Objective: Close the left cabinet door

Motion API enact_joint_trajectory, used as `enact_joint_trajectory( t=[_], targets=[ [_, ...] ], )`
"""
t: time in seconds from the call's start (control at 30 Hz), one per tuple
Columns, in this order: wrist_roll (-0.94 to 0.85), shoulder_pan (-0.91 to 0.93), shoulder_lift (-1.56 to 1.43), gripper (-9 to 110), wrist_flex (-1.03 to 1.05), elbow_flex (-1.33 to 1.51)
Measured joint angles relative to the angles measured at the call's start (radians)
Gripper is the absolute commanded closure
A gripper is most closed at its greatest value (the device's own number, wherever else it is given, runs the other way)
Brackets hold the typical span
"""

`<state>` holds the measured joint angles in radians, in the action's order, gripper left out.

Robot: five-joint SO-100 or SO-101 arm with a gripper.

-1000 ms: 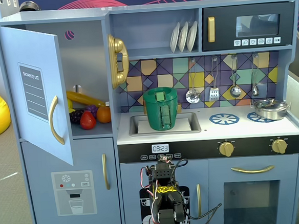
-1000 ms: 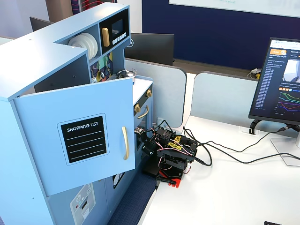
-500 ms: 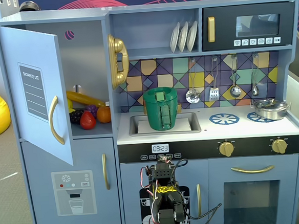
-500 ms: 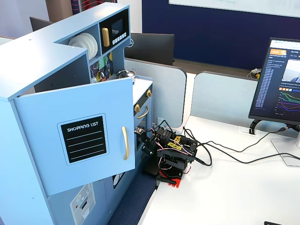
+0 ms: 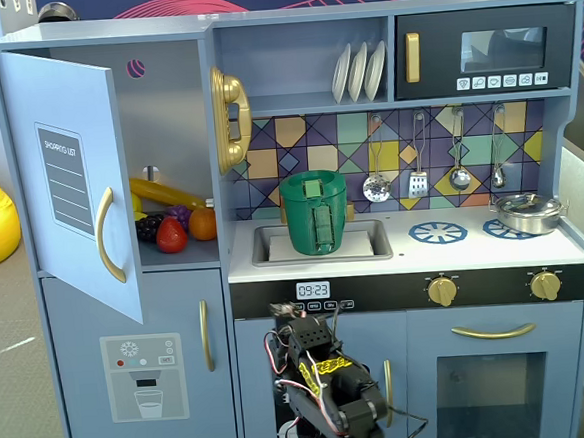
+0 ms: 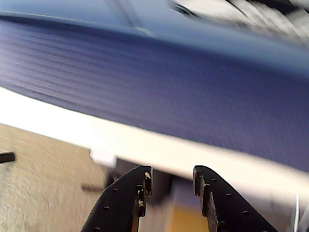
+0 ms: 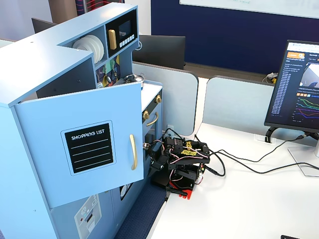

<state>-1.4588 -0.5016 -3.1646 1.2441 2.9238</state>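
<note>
The left cabinet door (image 5: 69,184), light blue with a black "SHOPPING LIST" panel (image 5: 66,180) and a curved gold handle (image 5: 106,235), stands swung wide open from its left hinge. In the other fixed view the door (image 7: 89,149) and its handle (image 7: 133,152) face the camera. My arm (image 5: 329,387) sits folded low in front of the kitchen's middle, right of and below the door and well apart from it; it also shows in the other fixed view (image 7: 182,159). In the wrist view my gripper (image 6: 171,174) has its jaws a little apart and empty, facing a blurred room.
Toy fruit (image 5: 172,227) lies in the open compartment. A gold phone (image 5: 230,118) hangs beside it. A green pot (image 5: 315,212) sits in the sink. The dispenser-print door (image 5: 143,375) below is shut. A monitor (image 7: 296,89) and cables (image 7: 239,159) are on the white table.
</note>
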Motion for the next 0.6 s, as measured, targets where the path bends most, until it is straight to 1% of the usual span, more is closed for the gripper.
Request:
enact_joint_trajectory(
  t=[0.23, 0.43, 0.6],
  targets=[
    [-0.020, -0.318, 0.000, 102, -0.066, -0.204],
    [-0.112, -0.525, 0.020, 102, -0.091, -0.388],
    [-0.192, -0.692, 0.075, 102, -0.187, -0.545]
  ],
)
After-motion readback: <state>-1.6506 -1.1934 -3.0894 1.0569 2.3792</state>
